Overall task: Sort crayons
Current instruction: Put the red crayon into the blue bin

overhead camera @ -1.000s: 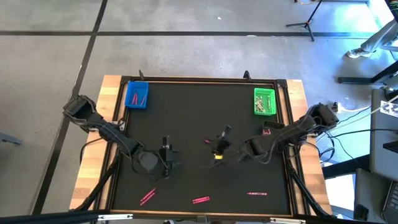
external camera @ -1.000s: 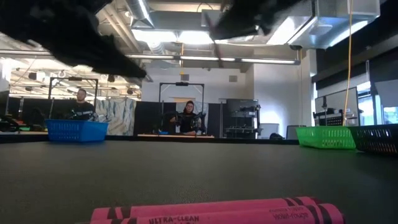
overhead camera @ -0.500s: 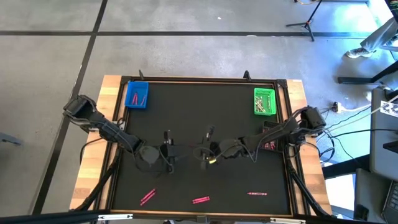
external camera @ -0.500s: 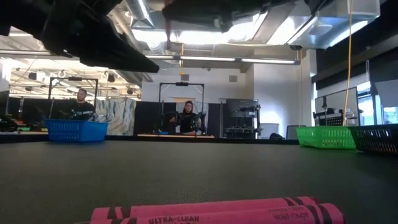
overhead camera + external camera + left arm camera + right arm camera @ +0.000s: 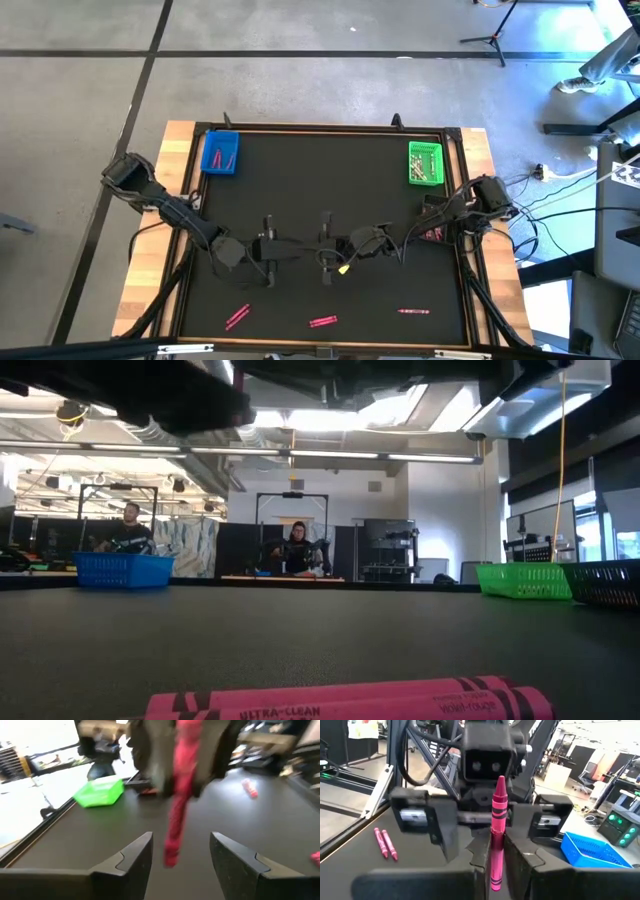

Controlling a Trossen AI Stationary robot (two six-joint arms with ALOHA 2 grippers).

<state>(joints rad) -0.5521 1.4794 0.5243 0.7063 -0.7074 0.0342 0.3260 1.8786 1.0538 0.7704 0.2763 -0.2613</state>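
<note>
Both arms meet over the middle of the dark desk [image 5: 330, 180], nose to nose. The right end effector [image 5: 496, 857] is clamped on a magenta crayon [image 5: 497, 832], holding it upright with the pointed tip up, right in front of the left arm's wrist camera. Seen from the left wrist, that same crayon [image 5: 180, 790] hangs down out of the right arm's fingers, just ahead of the left end effector [image 5: 180, 852], whose two dark fingers [image 5: 132, 857] stand wide apart with nothing between them; the crayon's lower end sits in line with that gap, though whether it is actually between the fingers or just beyond them is hard to call. From above, the left end effector [image 5: 272, 248] and the right end effector [image 5: 325, 248] are near each other at mid-desk, a yellow fleck showing on the right arm's wrist. On the near side of the desk more crayons lie loose: a pink pair [image 5: 237, 317] towards the left, another pair [image 5: 322, 322] around the centre, and one single crayon [image 5: 413, 311] towards the right. The low view has the central pair [image 5: 350, 700] lying side by side right against the lens. At the far left corner sits the blue tray [image 5: 220, 152] with a couple of red sticks in it; at the far right, the green tray [image 5: 425, 163]. Two people [image 5: 297, 550] are at benches in the room behind.
</note>
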